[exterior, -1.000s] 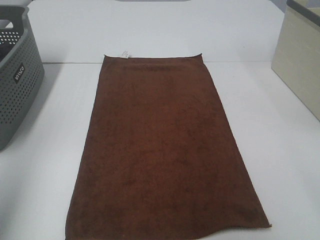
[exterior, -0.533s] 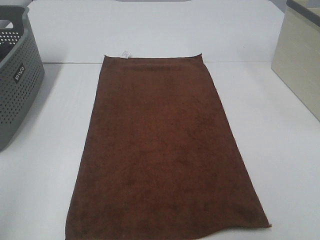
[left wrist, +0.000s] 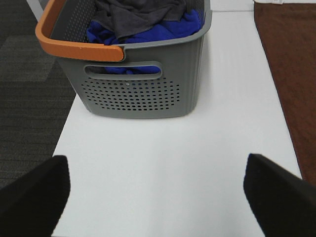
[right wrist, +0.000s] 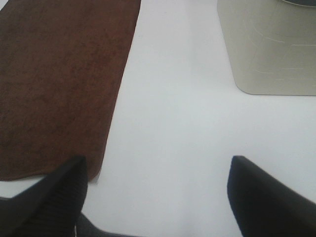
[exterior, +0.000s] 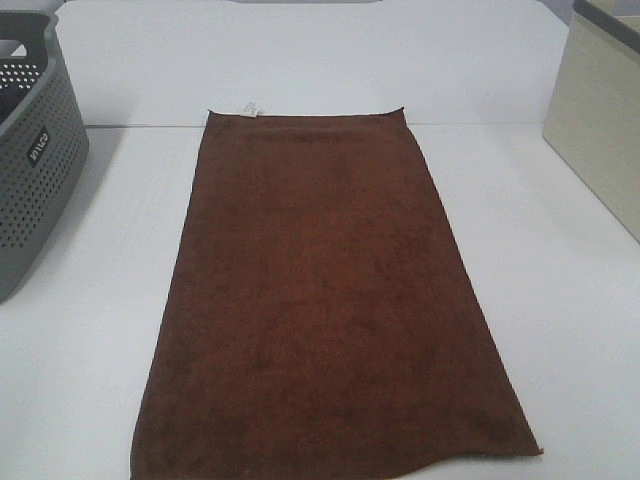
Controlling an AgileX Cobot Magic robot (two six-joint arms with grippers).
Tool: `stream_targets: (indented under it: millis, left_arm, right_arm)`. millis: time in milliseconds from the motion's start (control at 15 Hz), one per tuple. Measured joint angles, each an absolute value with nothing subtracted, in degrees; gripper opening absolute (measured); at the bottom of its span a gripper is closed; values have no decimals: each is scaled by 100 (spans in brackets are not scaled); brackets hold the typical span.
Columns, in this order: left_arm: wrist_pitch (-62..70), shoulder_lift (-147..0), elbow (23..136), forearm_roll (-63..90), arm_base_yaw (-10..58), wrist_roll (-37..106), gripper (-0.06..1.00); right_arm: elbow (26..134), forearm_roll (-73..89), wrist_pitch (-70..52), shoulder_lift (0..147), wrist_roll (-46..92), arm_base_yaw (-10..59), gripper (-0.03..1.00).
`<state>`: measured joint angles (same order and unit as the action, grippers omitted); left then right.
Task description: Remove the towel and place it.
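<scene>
The dark brown towel (exterior: 325, 300) lies flat and spread out on the white table (exterior: 560, 300), its small white tag (exterior: 250, 108) at the far short edge. Neither gripper shows in the exterior high view. In the left wrist view my left gripper (left wrist: 155, 197) is open and empty above bare table, with the towel's edge (left wrist: 291, 64) off to one side. In the right wrist view my right gripper (right wrist: 163, 197) is open and empty, one finger (right wrist: 49, 197) next to the towel's near corner (right wrist: 59, 84).
A grey perforated laundry basket (exterior: 35, 160) stands at the table's left edge; the left wrist view shows its orange handle (left wrist: 74, 47) and blue and grey cloths (left wrist: 143, 19) inside. A beige box (exterior: 600, 110) stands at the right, also in the right wrist view (right wrist: 269, 44).
</scene>
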<state>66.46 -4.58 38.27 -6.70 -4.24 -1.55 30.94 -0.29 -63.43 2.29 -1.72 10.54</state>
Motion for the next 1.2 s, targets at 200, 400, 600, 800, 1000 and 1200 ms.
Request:
stream_targets:
  millis: [200, 400, 600, 800, 1000, 1200]
  left_arm:
    - [6956, 29, 3816, -619, -418, -172, 88]
    - [6973, 34, 3295, -355, -418, -166, 88]
    - [6801, 34, 3100, -281, -418, -34, 88]
    - [6337, 40, 2991, -109, -418, 0, 88]
    - [6085, 40, 2842, 138, -424, 0, 88]
    - [6045, 40, 2842, 149, -424, 0, 88]
  right_arm:
    - [3014, -29, -6291, -29, 0, 1054, 75]
    - [2893, -52, -6125, -29, 155, 1054, 75]
    - [2893, -63, -6113, -29, 172, 1054, 75]
    - [2882, -63, -6108, -29, 172, 1054, 75]
    - [2882, -63, -6108, -29, 172, 1054, 75]
    - [2882, -63, -6108, -29, 172, 1054, 75]
